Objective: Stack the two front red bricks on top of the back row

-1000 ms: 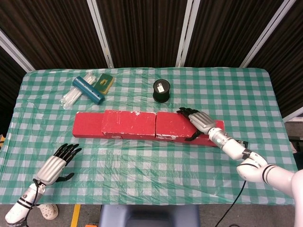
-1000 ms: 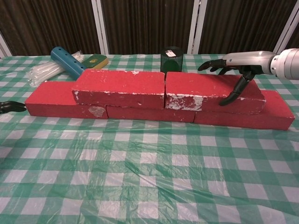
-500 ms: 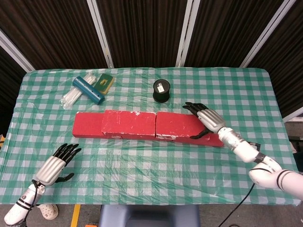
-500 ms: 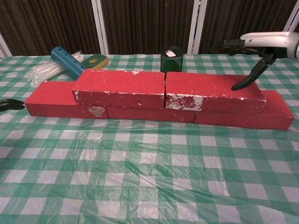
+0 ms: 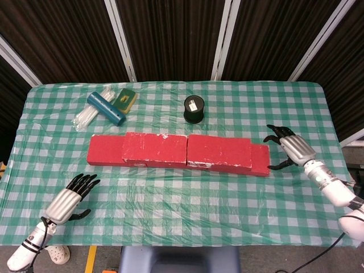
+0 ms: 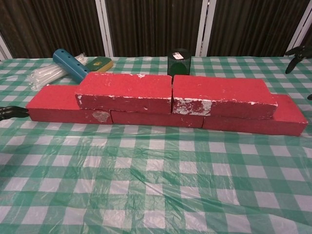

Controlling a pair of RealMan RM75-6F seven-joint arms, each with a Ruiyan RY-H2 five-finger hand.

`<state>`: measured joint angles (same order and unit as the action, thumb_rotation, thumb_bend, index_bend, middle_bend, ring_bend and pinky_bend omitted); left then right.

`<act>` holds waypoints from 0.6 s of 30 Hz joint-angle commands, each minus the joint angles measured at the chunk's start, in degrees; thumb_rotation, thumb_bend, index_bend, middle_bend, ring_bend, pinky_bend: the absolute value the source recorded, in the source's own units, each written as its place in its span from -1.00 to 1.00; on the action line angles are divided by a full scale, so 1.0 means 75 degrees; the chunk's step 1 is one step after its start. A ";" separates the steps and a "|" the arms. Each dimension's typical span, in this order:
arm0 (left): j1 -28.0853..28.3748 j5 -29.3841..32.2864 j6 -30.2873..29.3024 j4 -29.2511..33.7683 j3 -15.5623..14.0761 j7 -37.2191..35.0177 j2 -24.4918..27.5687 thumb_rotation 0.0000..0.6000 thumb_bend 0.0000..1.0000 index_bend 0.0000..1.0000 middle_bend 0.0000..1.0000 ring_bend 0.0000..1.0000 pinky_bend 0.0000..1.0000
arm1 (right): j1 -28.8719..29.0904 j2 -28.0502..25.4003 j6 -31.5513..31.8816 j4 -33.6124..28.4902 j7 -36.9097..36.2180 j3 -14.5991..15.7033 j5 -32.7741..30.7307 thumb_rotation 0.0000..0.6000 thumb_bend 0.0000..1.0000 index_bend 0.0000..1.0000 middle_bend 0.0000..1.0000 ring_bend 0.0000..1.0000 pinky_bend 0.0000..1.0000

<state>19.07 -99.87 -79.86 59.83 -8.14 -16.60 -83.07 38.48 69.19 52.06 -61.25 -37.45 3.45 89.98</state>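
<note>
Two red bricks lie end to end on top of the back row: the left upper brick (image 5: 155, 147) (image 6: 124, 91) and the right upper brick (image 5: 219, 151) (image 6: 222, 95). The bottom row (image 5: 105, 151) (image 6: 53, 108) sticks out at both ends beneath them. My right hand (image 5: 293, 149) hovers open to the right of the stack, apart from it, fingers spread; only its dark fingertips (image 6: 296, 51) show at the chest view's right edge. My left hand (image 5: 69, 197) rests open near the front left of the table, holding nothing.
Behind the bricks stand a black cylinder (image 5: 194, 108) (image 6: 180, 60), a blue tube (image 5: 106, 107) (image 6: 71, 63), a green box (image 5: 125, 99) and a bundle of clear plastic (image 5: 88, 116). A green checked cloth (image 5: 182, 193) covers the table.
My right hand has let go of the right upper brick and drawn away to the right. The brick stays on the back row. The left hand has barely moved.
</note>
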 commanded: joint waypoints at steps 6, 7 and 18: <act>-0.0002 0.0055 0.0027 -0.0044 0.0021 -0.0078 0.0019 1.00 -0.47 -1.00 -1.00 -1.00 -0.99 | 0.0235 0.0517 -0.0348 0.0204 0.0019 0.0086 0.0231 0.87 -0.92 -0.21 -1.00 -1.00 -0.89; -0.0006 0.0060 0.0020 -0.0048 0.0021 -0.0091 0.0027 1.00 -0.47 -1.00 -1.00 -1.00 -0.99 | 0.0261 0.0553 -0.0369 0.0186 0.0052 0.0068 0.0226 0.87 -0.92 -0.21 -1.00 -1.00 -0.89; -0.0032 0.0092 -0.0020 -0.0055 0.0041 -0.0153 0.0081 1.00 -0.47 -1.00 -1.00 -1.00 -0.99 | 0.0334 0.0642 -0.0480 0.0007 0.0176 -0.0007 0.0135 0.87 -0.92 -0.24 -1.00 -1.00 -0.89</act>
<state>18.83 -99.18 -80.00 59.42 -7.84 -17.75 -82.46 40.98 73.99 48.46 -61.20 -36.13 3.40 91.00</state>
